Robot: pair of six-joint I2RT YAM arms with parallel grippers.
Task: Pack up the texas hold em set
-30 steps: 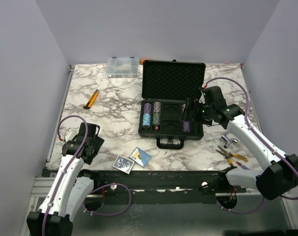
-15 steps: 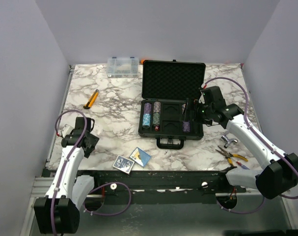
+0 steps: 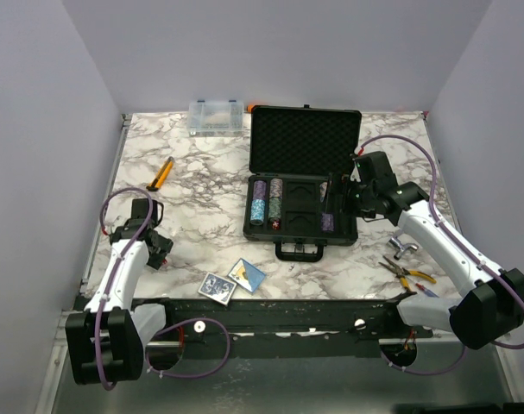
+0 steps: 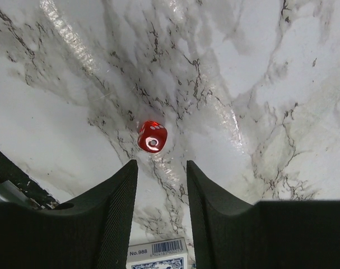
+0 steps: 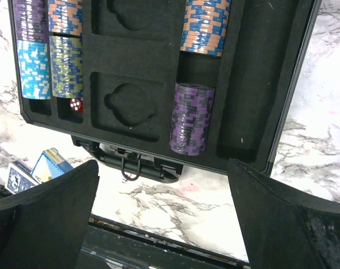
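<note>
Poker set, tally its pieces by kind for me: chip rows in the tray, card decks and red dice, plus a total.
Chip rows in the tray: 3
Card decks on the table: 2
Red dice: 2, one in the tray, one on the table
Total: 7

Case [image 3: 303,141] is seen open; chips [image 5: 191,119] are slotted in tray [image 5: 130,70]; decks [image 3: 231,279] and die [image 4: 152,136] are found outside.
</note>
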